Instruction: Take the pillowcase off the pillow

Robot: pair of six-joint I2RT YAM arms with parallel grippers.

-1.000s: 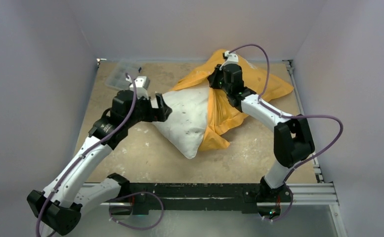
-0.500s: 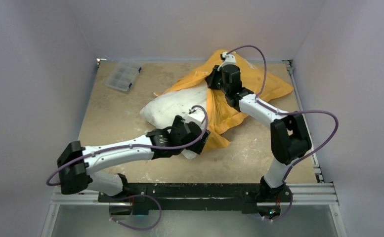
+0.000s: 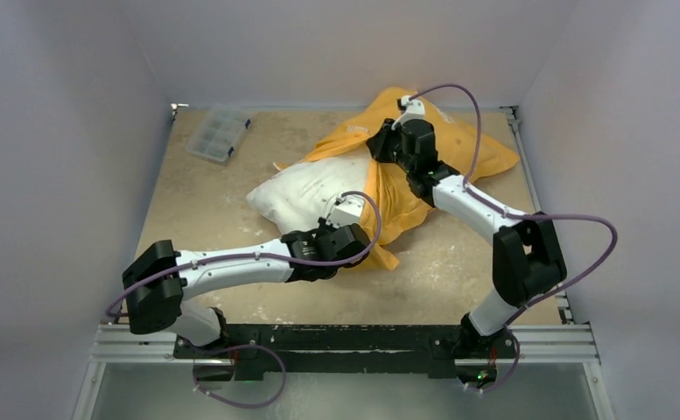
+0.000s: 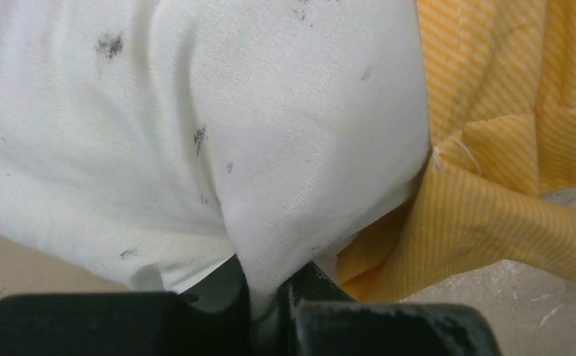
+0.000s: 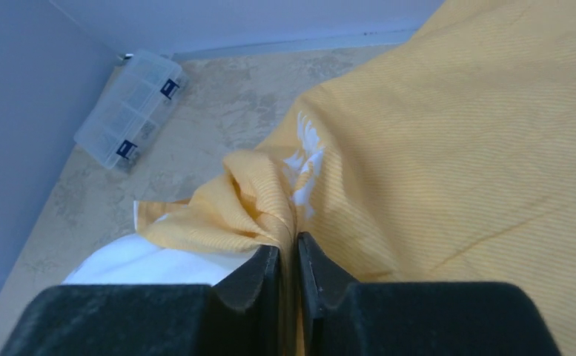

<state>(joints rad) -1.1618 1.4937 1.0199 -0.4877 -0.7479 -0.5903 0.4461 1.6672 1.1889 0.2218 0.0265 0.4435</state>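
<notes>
Swung round from the pillow's far-left end, the left arm is now laid low across the table (image 3: 231, 280), and its left tool (image 4: 266, 285), wide open a second ago, has been closed. A fold at the near corner of the pillow (image 3: 305, 188) is pinched between its jaws, with the white cloth drawn down into the narrow slit between them. Just to the right of that grip, the striped edge of the pillowcase (image 3: 459, 144) is seen lying on the table.

The right tool (image 5: 296, 248) is clamped nearly shut on a bunched ridge of the orange-yellow pillowcase, beside a white printed patch, and it has barely been moved.

One pillow, one pillowcase and one clear compartment box (image 3: 218, 134) are counted; the box is set well apart at the far-left corner. Two arms are at work.

The left arm's elbow is kept out near the left edge, with the forearm run rightwards to the pillow. The right arm's elbow is raised at the right, and the forearm is reached back and leftwards over the pillowcase.

The pillow is found mid-table, with its left half bared and its right half still sheathed.
</notes>
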